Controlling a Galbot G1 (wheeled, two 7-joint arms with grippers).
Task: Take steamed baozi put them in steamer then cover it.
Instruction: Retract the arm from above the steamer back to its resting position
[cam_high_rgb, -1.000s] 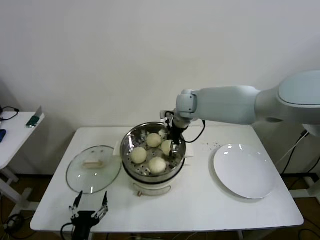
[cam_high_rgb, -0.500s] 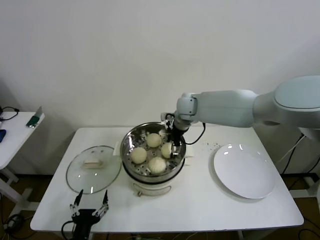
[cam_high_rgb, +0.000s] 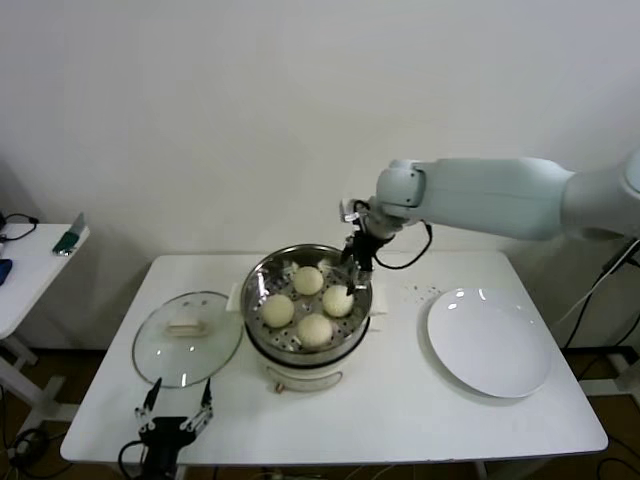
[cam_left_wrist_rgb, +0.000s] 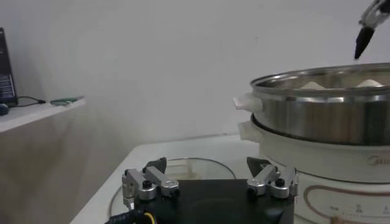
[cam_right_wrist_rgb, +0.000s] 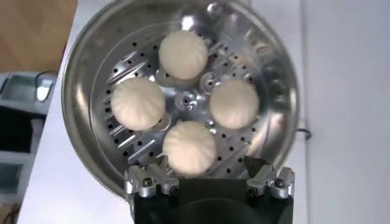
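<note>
- right claw (cam_high_rgb: 353, 270) hangs above the steamer's (cam_high_rgb: 258, 285) far rim, fingers apart, holding nothing.
- left claw (cam_high_rgb: 176, 418) waits apart at the table's (cam_high_rgb: 400, 400) near edge.
- four buns (cam_right_wrist_rgb: 189, 152) sit in the steamer.
- glass lid (cam_high_rgb: 187, 338) lies beside it: probably heavy, slippery, breakable; grip its handle (cam_high_rgb: 185, 327).

Shiny perforated steel steamer (cam_high_rgb: 306, 300) — smooth matt dough baozi (cam_right_wrist_rgb: 189, 146) inside; clear glass cover (cam_high_rgb: 187, 338), glossy white plate (cam_high_rgb: 489, 341), matt white table (cam_high_rgb: 400, 400).
</note>
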